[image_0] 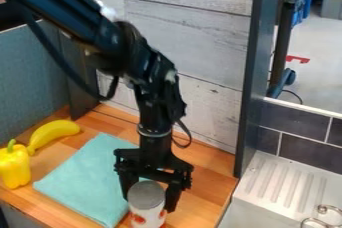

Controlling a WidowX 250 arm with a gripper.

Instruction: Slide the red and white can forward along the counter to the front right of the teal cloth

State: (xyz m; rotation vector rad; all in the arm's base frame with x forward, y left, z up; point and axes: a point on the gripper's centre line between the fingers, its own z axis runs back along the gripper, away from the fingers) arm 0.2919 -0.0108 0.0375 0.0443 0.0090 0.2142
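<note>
**Gripper At Can, Hold Unconfirmed**

From my remote station I find the gripper (149,203) pointing down at the front of the bench (206,187), immediately at a can (147,203). The can is upright, with a grey top and red marks on a pale side. I cannot tell whether the gripper is open or closed on it, nor whether the base of the can bears on the bench.

Adjacent items: 1 turquoise cloth (85,181) lies flat beside the can, towards the left of the view. Beyond its far left side are 2 yellow items, a banana (52,133) and a bell pepper (15,165) (green stem uppermost), close together. At right, past the bench edge, is a pale ribbed drainboard (284,184), with metal rings (322,217) near the lower corner.

Assessment: I judge the step in hand to be contact work at the can, either taking hold or letting go. Whichever applies, the next move calls for a check of the grip, then a straight vertical path, since a sideways drift could tip the can or drag the cloth.
</note>
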